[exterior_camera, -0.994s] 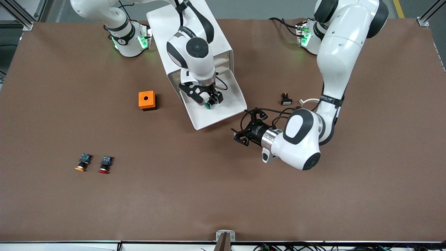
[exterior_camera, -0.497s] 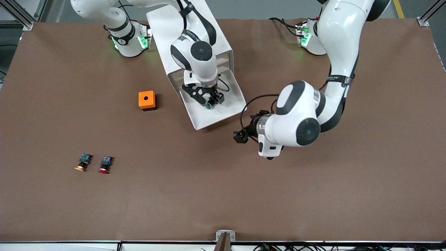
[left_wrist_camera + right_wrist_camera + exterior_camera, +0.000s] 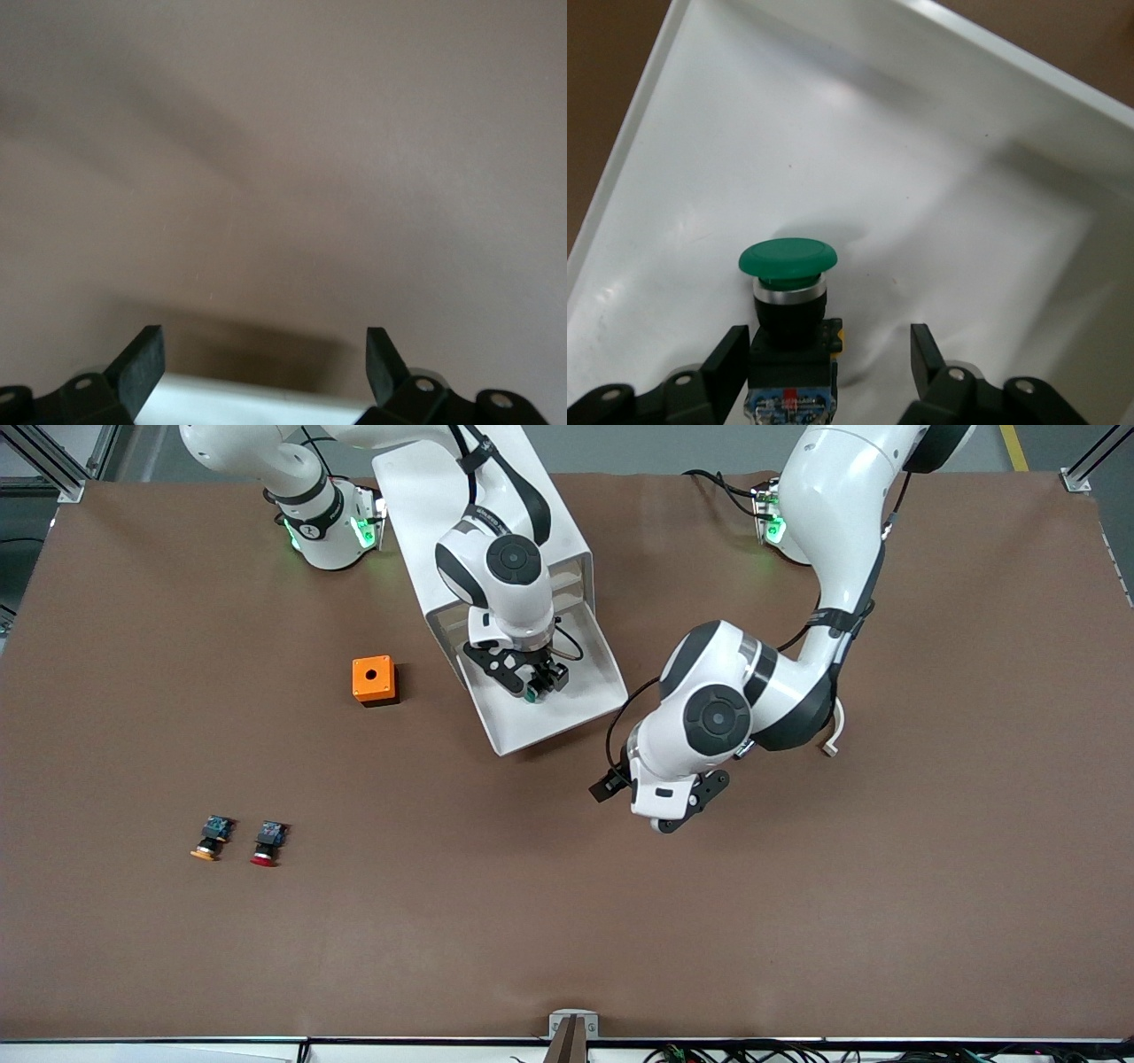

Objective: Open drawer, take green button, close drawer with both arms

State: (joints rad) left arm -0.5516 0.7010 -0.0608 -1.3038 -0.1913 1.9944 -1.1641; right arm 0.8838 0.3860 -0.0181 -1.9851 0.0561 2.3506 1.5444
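The drawer [image 3: 567, 713] stands pulled out of the white cabinet [image 3: 461, 496]. The green-capped button [image 3: 530, 695] lies in the drawer. My right gripper [image 3: 537, 684] is low in the drawer, open, with its fingers on either side of the button. In the right wrist view the button [image 3: 788, 259] sits against one finger of the right gripper [image 3: 830, 345], and the other finger is apart from it, on the white drawer floor [image 3: 966, 221]. My left gripper [image 3: 617, 781] is open and empty, over the table just off the drawer's front corner. The left wrist view shows the left gripper [image 3: 263, 341] with a white edge [image 3: 257, 400] between its fingers.
An orange box [image 3: 373, 680] stands beside the drawer toward the right arm's end. An orange-capped pushbutton [image 3: 209, 840] and a red-capped pushbutton [image 3: 266, 843] lie nearer the front camera. A white curved handle [image 3: 831, 744] lies by the left arm.
My left arm has swung its elbow and wrist round above the gripper, which stays near the drawer's front corner. My right gripper has shifted slightly around the button.
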